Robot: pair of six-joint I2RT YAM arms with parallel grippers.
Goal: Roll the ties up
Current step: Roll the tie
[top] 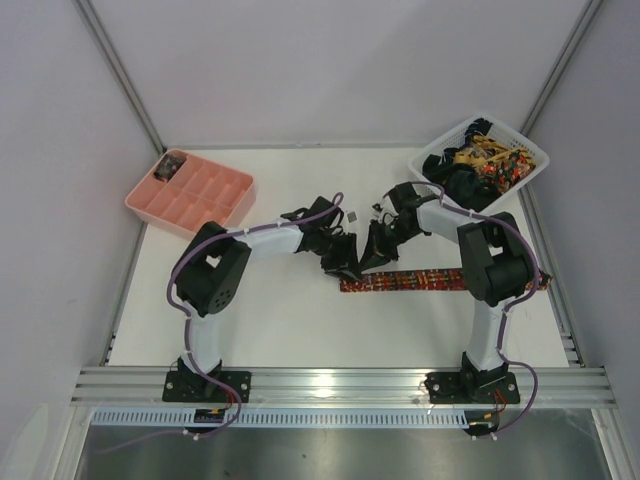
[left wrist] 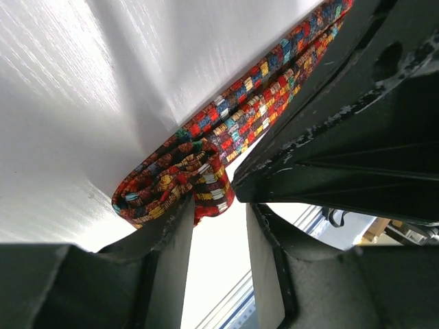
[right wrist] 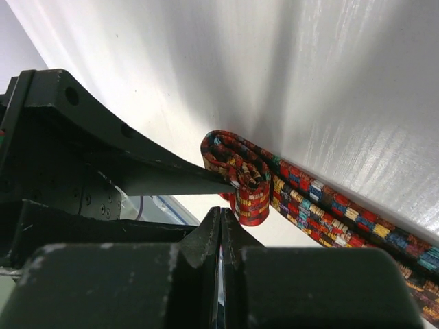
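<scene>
One patterned red, orange and yellow tie [top: 430, 279] lies flat across the table, running left to right. Its left end is wound into a small roll [left wrist: 171, 181] [right wrist: 240, 168]. My left gripper [left wrist: 219, 209] [top: 343, 262] is open at the roll; its left finger [left wrist: 171, 226] rests against the roll's side and nothing sits between the jaws. My right gripper [right wrist: 221, 216] [top: 372, 258] is shut and empty, its tip just short of the roll on the opposite side. More ties [top: 490, 160] are heaped in the white basket.
The white lattice basket [top: 535, 152] stands at the back right corner. A pink compartment tray [top: 140, 205] sits at the back left with a small dark item in one corner cell. Both arms meet at mid-table, close together.
</scene>
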